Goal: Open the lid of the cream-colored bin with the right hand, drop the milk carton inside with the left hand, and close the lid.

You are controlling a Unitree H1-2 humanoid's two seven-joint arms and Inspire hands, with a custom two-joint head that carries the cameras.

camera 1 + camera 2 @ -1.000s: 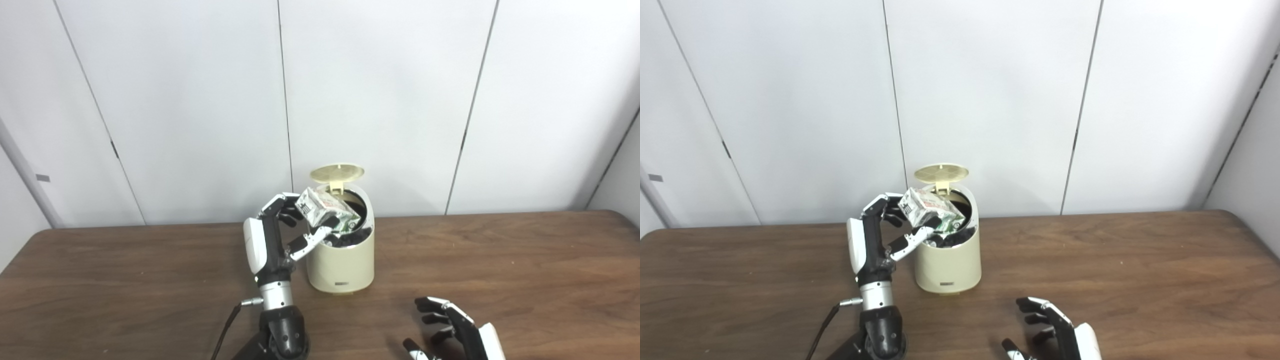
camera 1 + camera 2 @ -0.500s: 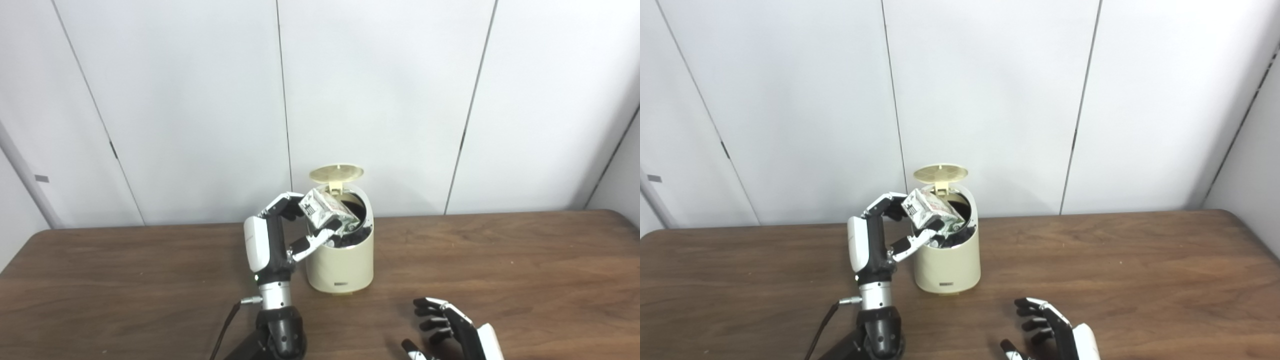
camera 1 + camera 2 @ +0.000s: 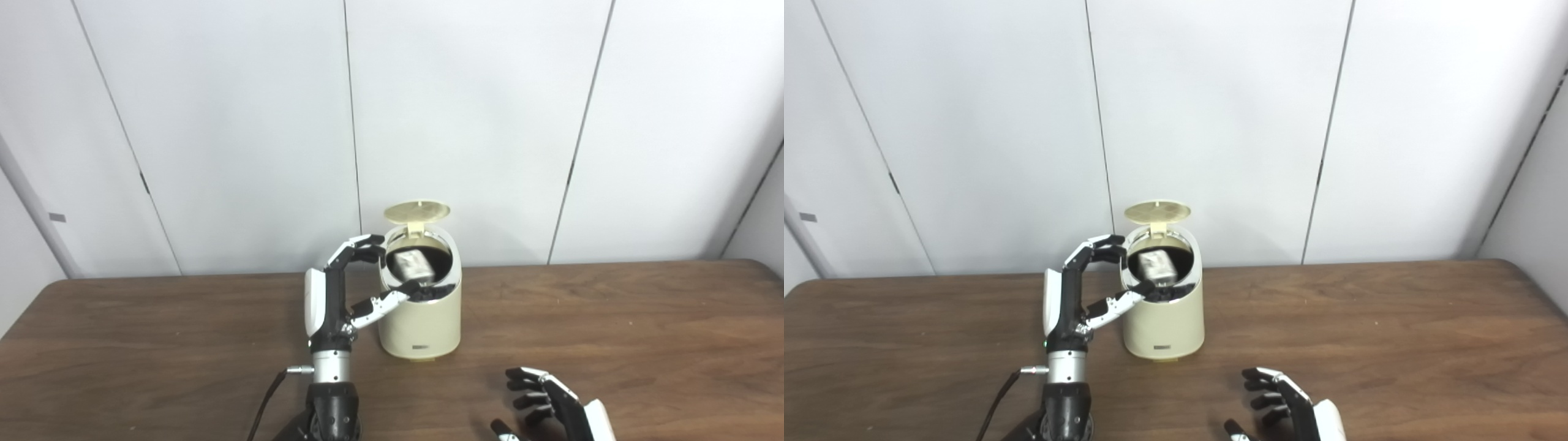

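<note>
The milk carton lies blurred inside the cream-colored bin, apparently riding high, so with the left hand spread empty at the rim, the raised lid may jam when the open, idle right hand closes it.

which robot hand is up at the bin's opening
The left robot hand, raised beside the bin with fingers spread at its rim; the right robot hand sits low near the table's front edge.

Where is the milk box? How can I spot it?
Find the brown table, then the cream bin with its lid flipped up. The milk carton is the pale box in its dark opening, beside the left hand.
</note>
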